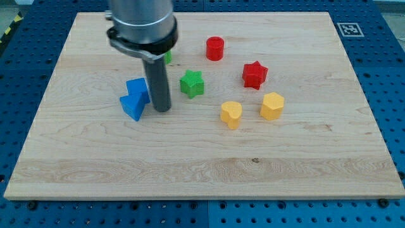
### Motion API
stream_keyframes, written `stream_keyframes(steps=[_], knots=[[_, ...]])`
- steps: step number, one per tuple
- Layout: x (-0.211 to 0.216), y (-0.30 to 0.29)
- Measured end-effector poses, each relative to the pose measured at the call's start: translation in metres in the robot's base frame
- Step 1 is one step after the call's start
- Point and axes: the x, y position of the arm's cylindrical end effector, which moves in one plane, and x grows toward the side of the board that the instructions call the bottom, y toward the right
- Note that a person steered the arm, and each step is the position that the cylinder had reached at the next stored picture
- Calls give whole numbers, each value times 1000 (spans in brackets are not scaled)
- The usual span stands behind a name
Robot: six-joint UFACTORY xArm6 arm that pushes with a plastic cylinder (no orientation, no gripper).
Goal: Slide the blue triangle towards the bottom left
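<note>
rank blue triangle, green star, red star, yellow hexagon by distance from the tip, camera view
From my tip:
1. blue triangle, just at its left
2. green star, upper right
3. red star, farther right
4. yellow hexagon, farthest right

My tip (161,109) just right of blue triangle (132,106)

No readable text; board (354,95) bears marker (348,28)
</note>
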Motion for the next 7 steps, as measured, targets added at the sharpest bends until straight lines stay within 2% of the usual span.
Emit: stream_keyframes(steps=[1,3,7], knots=[[-21,4],[-22,-26],[-8,-46]])
